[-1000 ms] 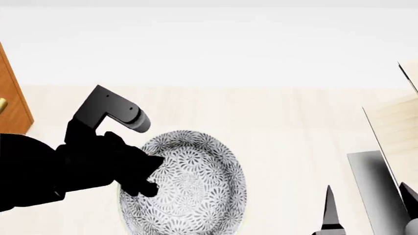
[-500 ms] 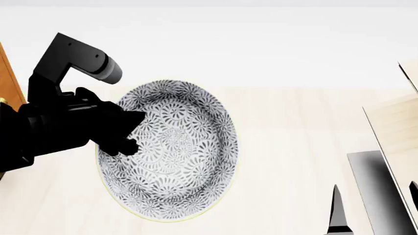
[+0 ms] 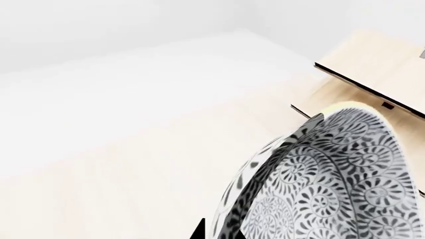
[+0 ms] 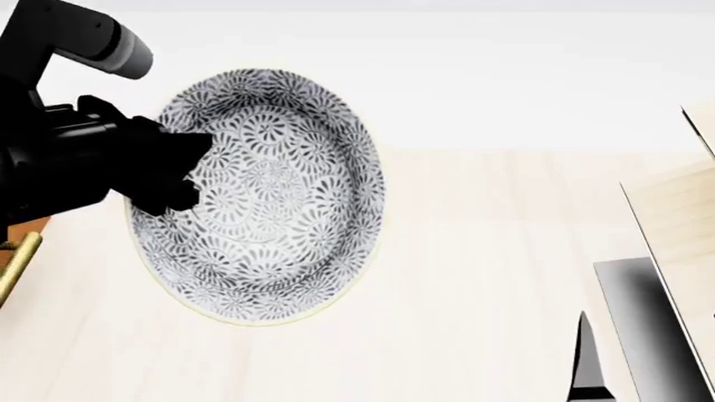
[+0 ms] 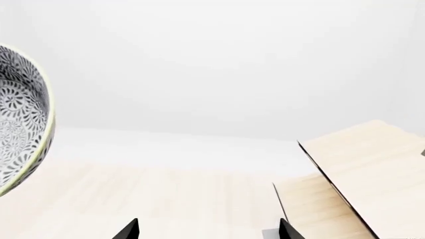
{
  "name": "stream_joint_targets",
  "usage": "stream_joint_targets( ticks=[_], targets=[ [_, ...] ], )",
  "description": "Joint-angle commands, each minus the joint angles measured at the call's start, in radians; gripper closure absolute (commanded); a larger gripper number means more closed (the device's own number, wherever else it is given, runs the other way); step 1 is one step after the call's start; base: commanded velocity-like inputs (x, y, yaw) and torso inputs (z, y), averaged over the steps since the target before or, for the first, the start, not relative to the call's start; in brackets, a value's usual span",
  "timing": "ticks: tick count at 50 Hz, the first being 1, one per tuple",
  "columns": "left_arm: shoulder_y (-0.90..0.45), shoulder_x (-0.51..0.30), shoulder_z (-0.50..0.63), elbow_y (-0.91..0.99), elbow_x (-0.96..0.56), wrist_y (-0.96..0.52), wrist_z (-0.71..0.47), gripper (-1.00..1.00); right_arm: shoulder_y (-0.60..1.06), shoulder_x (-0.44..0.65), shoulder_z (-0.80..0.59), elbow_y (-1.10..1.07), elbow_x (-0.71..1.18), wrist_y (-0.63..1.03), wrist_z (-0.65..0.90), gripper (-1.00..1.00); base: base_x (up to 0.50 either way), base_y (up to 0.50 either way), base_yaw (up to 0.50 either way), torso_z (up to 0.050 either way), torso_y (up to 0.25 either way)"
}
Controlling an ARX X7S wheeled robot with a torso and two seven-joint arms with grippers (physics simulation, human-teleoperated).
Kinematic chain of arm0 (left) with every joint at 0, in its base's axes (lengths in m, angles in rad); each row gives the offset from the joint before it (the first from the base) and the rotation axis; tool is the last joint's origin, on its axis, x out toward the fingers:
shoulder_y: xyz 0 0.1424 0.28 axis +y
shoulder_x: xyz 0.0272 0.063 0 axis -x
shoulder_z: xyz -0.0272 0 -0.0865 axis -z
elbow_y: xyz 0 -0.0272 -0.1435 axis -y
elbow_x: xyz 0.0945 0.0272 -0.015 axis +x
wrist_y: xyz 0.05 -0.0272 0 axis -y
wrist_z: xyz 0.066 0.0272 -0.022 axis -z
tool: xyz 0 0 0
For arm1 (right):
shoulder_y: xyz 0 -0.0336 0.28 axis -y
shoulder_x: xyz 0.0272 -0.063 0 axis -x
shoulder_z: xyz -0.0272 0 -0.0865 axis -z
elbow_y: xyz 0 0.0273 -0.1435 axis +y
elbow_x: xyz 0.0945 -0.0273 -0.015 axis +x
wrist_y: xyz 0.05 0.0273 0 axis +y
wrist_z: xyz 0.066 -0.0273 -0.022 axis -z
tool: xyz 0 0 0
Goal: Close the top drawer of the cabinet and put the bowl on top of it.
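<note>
The bowl (image 4: 268, 201), white with a dense dark floral pattern, hangs in the air tipped on its side, its inside facing the head camera. My left gripper (image 4: 192, 174) is shut on its left rim. In the left wrist view the bowl (image 3: 332, 184) fills the near corner, with the rim between the black fingertips of my left gripper (image 3: 226, 234). A sliver of the orange-brown cabinet (image 4: 32, 227) and a brass handle (image 4: 16, 270) show below the left arm. The top drawer is hidden. My right gripper (image 5: 207, 231) is open and empty, low on the right.
A pale wood structure (image 4: 671, 218) with dark edges stands at the right, also seen as the pale wood structure (image 5: 362, 169) close to the right gripper. The light wooden floor (image 4: 480, 276) lies below, and a white wall is behind.
My left gripper has lifted the bowl upward and to the left, towards the cabinet side. The bowl now sits higher in the head view. The right gripper has barely moved.
</note>
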Motion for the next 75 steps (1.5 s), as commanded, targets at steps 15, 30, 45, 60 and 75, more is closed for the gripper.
stream_joint_targets(
  ticks=[15,30,45,60,75],
  targets=[
    [-0.076,-0.006,-0.114,-0.066,-0.041,0.009,-0.169,1.0,-0.035,0.0,0.03,-0.006,0.004,-0.026,-0.012,-1.0,0.0,0.0,0.0,0.0,0.001],
    [-0.167,-0.013,-0.191,-0.143,-0.086,-0.026,-0.288,1.0,-0.041,0.007,0.034,-0.012,0.008,-0.03,-0.008,-1.0,0.0,0.0,0.0,0.0,0.001],
    [-0.209,-0.037,-0.299,-0.149,-0.199,-0.071,-0.415,1.0,-0.051,0.02,0.06,-0.038,0.044,-0.02,0.018,-1.0,0.0,0.0,0.0,0.0,0.0],
    [-0.213,-0.074,-0.334,-0.166,-0.217,-0.052,-0.422,1.0,-0.034,0.044,0.068,-0.043,0.079,-0.011,0.041,-1.0,0.0,0.0,0.0,0.0,0.001],
    [-0.217,-0.078,-0.361,-0.209,-0.183,0.032,-0.416,1.0,-0.02,0.05,0.042,-0.041,0.073,-0.008,0.056,-1.0,0.0,0.0,0.0,0.0,0.0]
  ],
)
